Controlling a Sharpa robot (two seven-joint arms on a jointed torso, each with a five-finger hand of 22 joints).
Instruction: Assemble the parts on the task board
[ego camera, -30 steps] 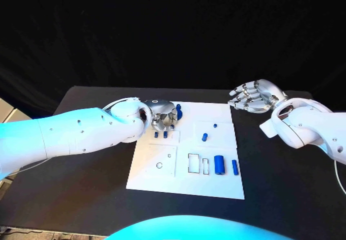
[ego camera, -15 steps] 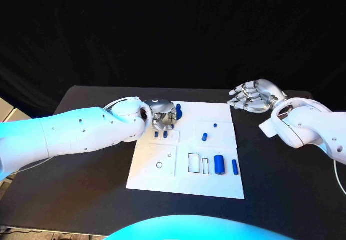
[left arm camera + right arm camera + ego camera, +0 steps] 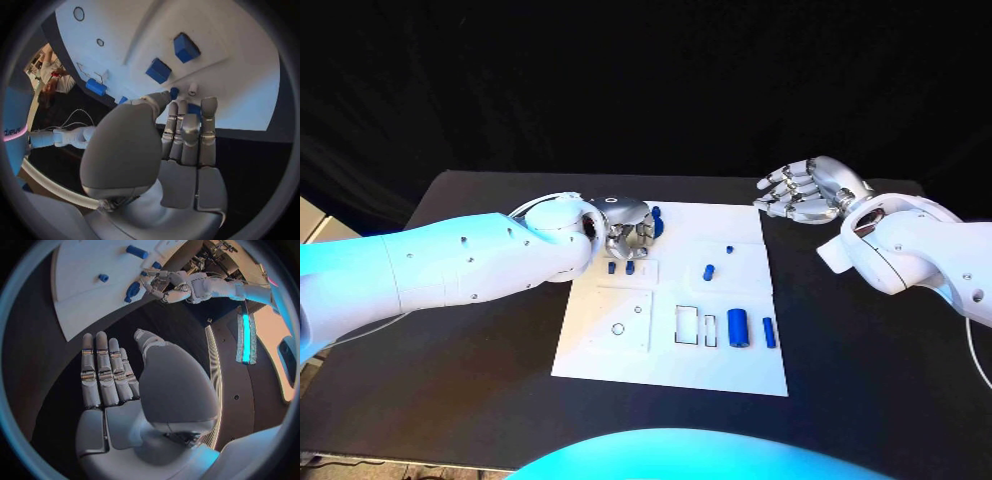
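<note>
Head view: white task board [image 3: 678, 375] lies flat mid-bench on the black bench [image 3: 459, 400]. Left robot hand [image 3: 630, 232] sits over the board's far left corner, fingers pointing down at the board; fingertips are close to a small blue part [image 3: 656, 219] and two short blue parts [image 3: 620, 268] just nearer the robot. Left wrist view: fingers [image 3: 189, 135] are bent, curled towards the thumb, tips over a white peg [image 3: 192, 89] and small blue pieces; whether anything is actually pinched cannot be told. Two blue blocks [image 3: 172, 59] stand on a raised panel beyond the fingertips. Right robot hand [image 3: 805, 192] is off the board, above the bench just past the board's far right corner; fingers apart and loosely curved, nothing in it. Remaining parts on board: blue piece [image 3: 710, 273] near centre, and a thick blue cylinder [image 3: 737, 328] beside a thinner one [image 3: 769, 332] on the right side, next to two rectangular slots [image 3: 695, 326].
</note>
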